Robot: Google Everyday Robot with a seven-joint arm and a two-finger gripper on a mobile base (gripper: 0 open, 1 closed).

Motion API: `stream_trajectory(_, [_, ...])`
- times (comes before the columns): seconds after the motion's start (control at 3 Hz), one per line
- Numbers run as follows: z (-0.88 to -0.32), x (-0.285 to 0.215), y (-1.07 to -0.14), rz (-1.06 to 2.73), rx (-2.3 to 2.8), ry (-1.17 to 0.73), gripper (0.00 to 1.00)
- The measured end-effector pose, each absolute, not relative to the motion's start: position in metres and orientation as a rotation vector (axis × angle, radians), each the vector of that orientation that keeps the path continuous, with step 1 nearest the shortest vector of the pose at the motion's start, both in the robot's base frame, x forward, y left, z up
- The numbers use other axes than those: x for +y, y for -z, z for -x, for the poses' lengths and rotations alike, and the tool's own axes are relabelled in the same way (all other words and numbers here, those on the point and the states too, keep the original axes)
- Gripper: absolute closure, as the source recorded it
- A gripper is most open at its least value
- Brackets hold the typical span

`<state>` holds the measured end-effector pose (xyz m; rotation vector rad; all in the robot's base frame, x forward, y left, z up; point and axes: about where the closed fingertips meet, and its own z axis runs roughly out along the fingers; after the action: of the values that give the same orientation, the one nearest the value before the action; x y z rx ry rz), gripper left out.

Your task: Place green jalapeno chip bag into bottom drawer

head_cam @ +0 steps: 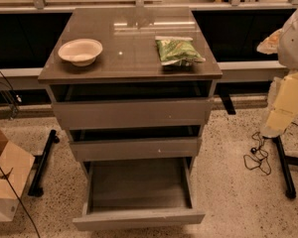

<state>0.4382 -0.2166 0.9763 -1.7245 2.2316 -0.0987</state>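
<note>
Stage: pickup not yet begun. Green jalapeno chip bag (pixel 178 51) lies on cabinet top (pixel 134 63), right of white bowl (pixel 80 51). Bottom drawer (pixel 139 217) open. Gripper (pixel 272 42) at far right, apart from bag; it is open. Next move, likely: reach over, grasp bag.

no legible txt, bag (pixel 178 51) print unreadable, claw (pixel 274 129) at right edge

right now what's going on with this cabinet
Nothing is being handled yet. The green jalapeno chip bag lies on the cabinet top, right side, across from a white bowl. The bottom drawer is pulled open and looks empty. Only part of the robot's arm shows at the right edge; its tool is in view, open.
</note>
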Motion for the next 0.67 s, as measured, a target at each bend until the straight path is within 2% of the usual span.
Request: stream_trajectory(0.67, [-0.456,-0.199,-0.977,1.681,2.162,0.044,0.0])
